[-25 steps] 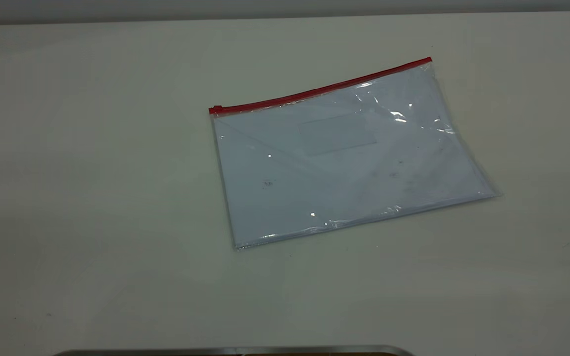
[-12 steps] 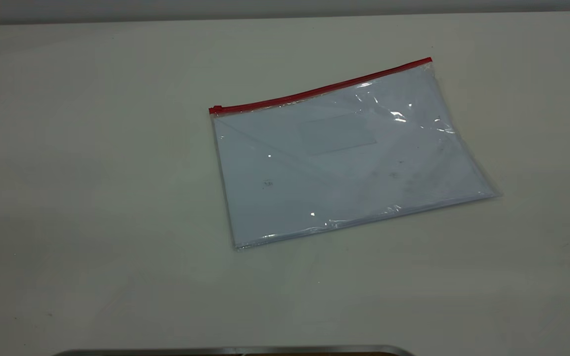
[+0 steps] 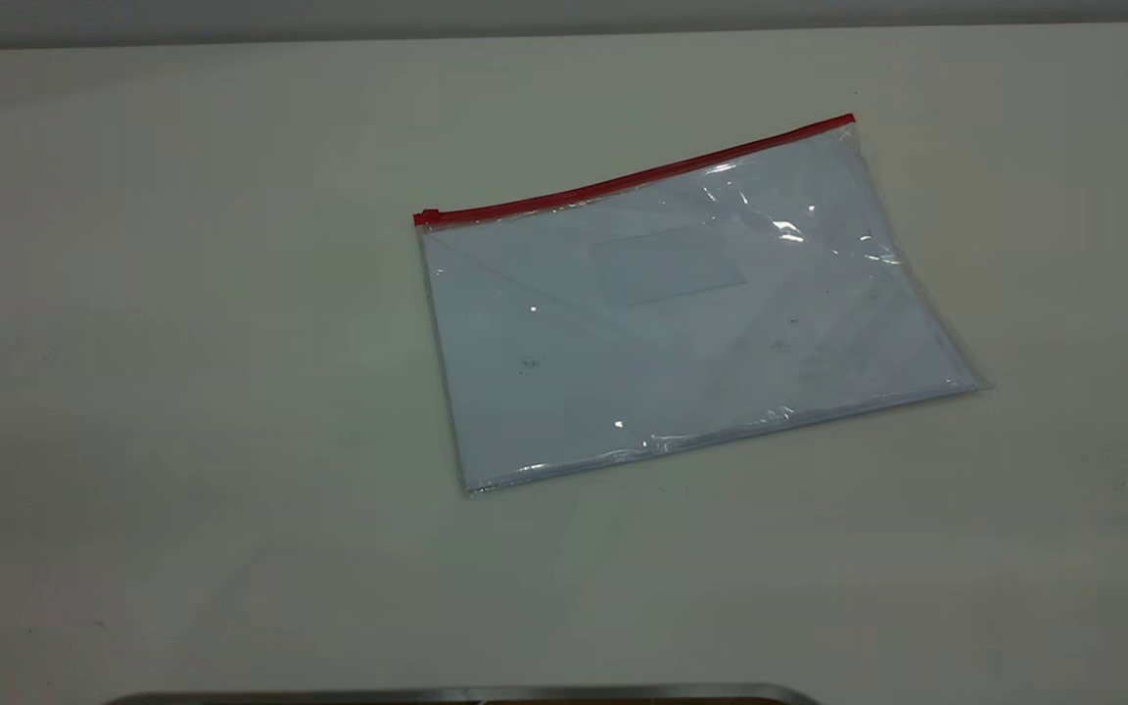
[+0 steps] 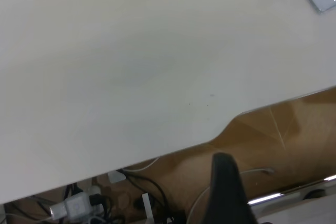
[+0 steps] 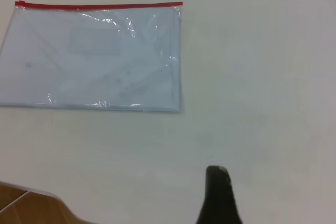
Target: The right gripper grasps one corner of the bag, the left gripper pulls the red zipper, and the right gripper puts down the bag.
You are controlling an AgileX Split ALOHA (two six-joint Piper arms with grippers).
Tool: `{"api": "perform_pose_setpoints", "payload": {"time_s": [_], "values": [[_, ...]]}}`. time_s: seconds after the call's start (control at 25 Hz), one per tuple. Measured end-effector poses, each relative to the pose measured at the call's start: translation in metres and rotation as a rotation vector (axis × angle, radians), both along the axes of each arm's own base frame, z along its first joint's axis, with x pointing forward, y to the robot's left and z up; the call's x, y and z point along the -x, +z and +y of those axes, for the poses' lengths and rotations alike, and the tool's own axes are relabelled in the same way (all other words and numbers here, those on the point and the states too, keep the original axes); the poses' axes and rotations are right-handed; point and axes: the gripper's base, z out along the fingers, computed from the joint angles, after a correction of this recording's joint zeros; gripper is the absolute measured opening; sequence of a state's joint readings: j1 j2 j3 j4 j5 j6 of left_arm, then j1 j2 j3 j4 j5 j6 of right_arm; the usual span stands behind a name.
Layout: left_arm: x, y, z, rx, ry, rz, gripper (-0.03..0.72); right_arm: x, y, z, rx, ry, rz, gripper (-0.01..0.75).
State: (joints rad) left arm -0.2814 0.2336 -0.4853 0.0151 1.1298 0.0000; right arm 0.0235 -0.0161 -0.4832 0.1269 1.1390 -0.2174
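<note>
On the table [image 3: 182,392], right of centre, the bag [image 3: 691,313] lies flat and untouched with its red zipper [image 3: 633,178] along the far edge, while the right gripper [image 5: 219,198] and left gripper [image 4: 227,190] wait well apart, both open.

A laboratory or test-bench setting. A plain cream worktop [image 3: 231,392] with rounded corners and a notched near edge fills the exterior view, bare apart from one clear bag [image 3: 681,304]. Beneath that edge, the left wrist view shows loose cables [image 4: 147,182] and a power adapter [image 4: 76,209] on a brown floor [image 4: 294,129].
</note>
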Motion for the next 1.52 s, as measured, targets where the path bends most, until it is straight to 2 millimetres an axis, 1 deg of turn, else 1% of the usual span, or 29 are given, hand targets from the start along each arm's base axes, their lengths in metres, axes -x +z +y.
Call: {"api": "perform_pose_setpoints", "payload": {"time_s": [0.44,0.6,0.76,0.88,1.0,1.52], "values": [[0.0,0.0,-0.001,0.014,0.01,0.003,0.59,0.0,0.0,0.0,0.0,0.0,0.0,0.592],[0.007,0.001,0.001,0.035,0.124,-0.048,0.59,0.0,0.0,0.0,0.0,0.0,0.0,0.592],[0.02,0.001,0.003,0.049,0.218,-0.149,0.59,0.0,0.0,0.0,0.0,0.0,0.0,0.592],[0.03,0.001,0.003,0.059,0.224,-0.213,0.59,0.0,0.0,0.0,0.0,0.0,0.0,0.592],[0.034,0.0,0.003,0.064,0.224,-0.243,0.59,0.0,0.0,0.0,0.0,0.0,0.0,0.592],[0.034,0.0,0.003,0.063,0.224,-0.242,0.59,0.0,0.0,0.0,0.0,0.0,0.0,0.592]]}}
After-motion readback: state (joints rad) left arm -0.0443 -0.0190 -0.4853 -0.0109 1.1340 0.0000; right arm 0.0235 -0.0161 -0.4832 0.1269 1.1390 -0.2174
